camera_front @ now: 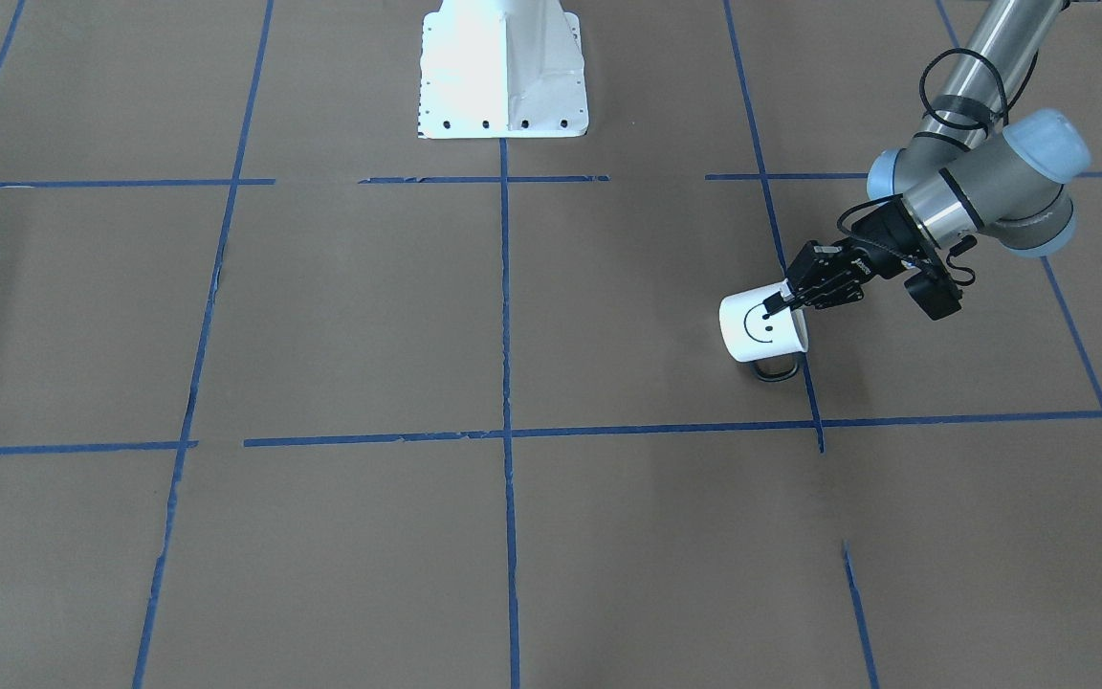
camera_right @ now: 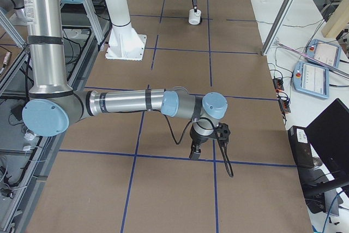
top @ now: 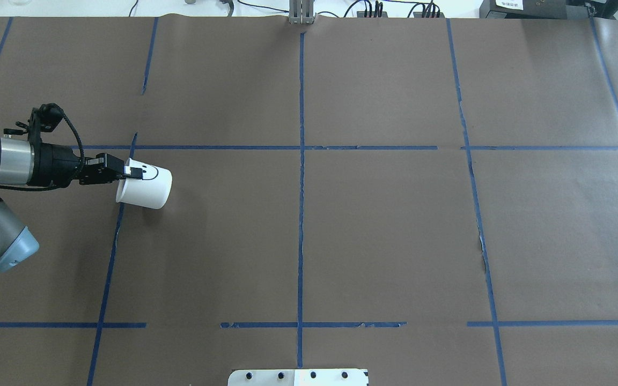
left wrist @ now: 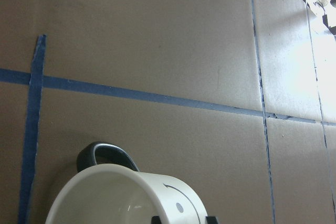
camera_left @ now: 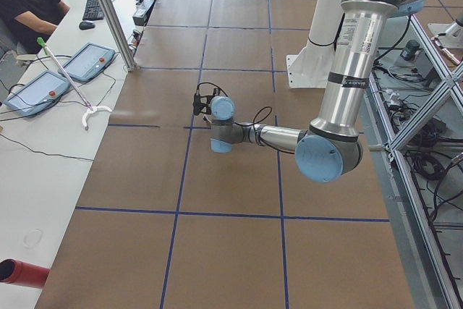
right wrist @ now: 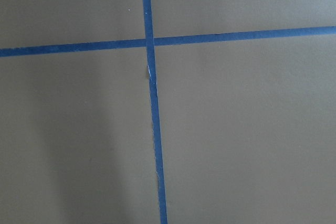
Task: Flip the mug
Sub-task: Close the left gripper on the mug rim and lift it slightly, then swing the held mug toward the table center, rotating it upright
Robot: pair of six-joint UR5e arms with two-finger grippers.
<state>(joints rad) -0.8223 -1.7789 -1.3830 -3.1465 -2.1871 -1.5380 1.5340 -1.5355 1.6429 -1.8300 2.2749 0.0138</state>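
the mug is tipped on its side, its mouth turned back to the left gripper and its handle down by the bench. the gripper is pinched onto the rim, one finger inside the pale bowl, one outside by the smiley face. the right gripper hangs low over the bench, well apart; it's parted all the way.

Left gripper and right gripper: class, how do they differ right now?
The left gripper pinches the rim of the mug; the right gripper holds nothing. The left gripper reaches sideways; the right gripper points down. Both are black.
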